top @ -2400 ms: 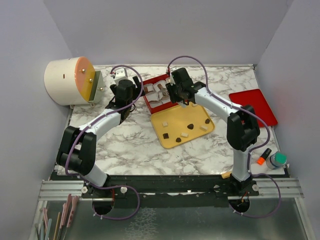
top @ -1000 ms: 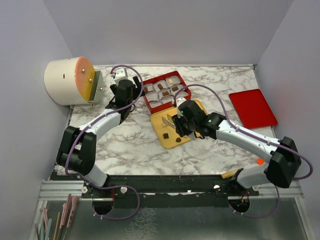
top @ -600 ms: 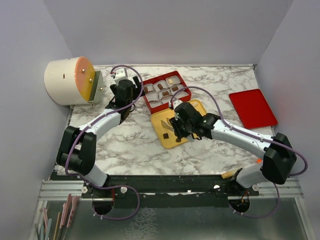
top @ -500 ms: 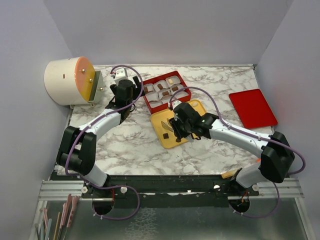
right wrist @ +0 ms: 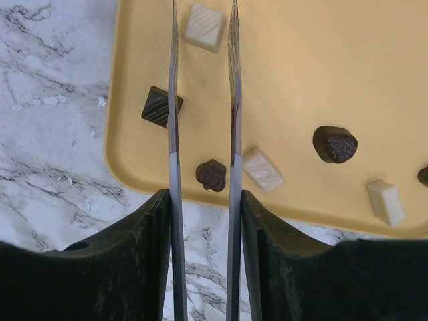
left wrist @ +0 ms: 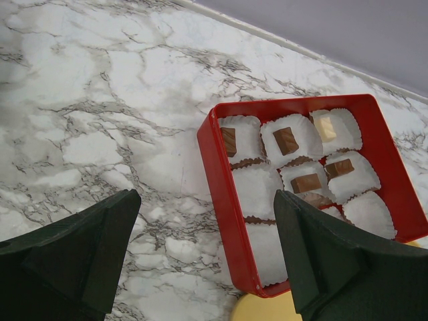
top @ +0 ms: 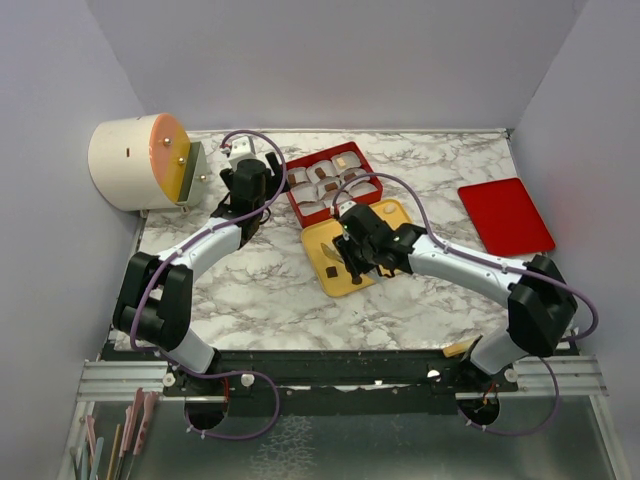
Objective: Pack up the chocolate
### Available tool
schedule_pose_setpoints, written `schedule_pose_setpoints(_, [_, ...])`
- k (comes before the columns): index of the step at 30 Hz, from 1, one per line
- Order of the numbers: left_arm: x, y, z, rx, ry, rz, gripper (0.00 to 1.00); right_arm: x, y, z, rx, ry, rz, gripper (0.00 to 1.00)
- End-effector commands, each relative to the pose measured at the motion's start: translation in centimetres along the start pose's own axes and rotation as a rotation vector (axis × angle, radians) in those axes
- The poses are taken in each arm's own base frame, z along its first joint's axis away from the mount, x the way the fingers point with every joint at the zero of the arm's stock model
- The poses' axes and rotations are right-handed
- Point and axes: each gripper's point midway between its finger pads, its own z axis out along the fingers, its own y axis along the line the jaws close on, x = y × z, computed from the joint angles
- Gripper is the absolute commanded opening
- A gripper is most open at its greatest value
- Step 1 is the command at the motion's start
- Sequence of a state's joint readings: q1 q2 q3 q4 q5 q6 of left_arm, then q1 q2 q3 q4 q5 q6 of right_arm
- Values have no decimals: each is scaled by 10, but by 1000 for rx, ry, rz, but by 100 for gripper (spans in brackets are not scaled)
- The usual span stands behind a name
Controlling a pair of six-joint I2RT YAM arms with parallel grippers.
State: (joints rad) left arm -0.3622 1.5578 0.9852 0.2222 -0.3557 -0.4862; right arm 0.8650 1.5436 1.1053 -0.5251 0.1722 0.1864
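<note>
Meanwhile the right gripper (top: 340,258) hung over the flat yellow tray (right wrist: 301,80), thin jaws released astride a small pale square chocolate (right wrist: 211,175). The left gripper (left wrist: 207,200), jaws spread wide, hovered beside the red rectangular box (left wrist: 212,180) holding cupped chocolates (left wrist: 285,140).

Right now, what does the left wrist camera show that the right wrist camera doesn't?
Only the left wrist view: the red box of white paper cups, several holding chocolate, framed by the wide-open left pincer. Only the right wrist view: loose pieces scattered on the tray, with a pale piece lying between the blades of the open right pincer. Both: the marble table and the yellow tray, just a sliver of it in the left view.
</note>
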Motion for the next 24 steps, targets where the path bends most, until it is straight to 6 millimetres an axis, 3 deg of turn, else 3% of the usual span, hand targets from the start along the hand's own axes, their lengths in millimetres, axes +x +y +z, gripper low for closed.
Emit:
schedule_pose_setpoints(1, [1,-1,2,7,-3,-9,91,-12,-1,0,30,-18,-9,46])
schedule_pose_setpoints(13, [3,0,4,3,2,-7,91,-8,-5,3,82,6,-34,37])
schedule_pose_setpoints(24, [3,1,4,-1,1,-8,91,-23,-9,-18,96,-49,-33,19])
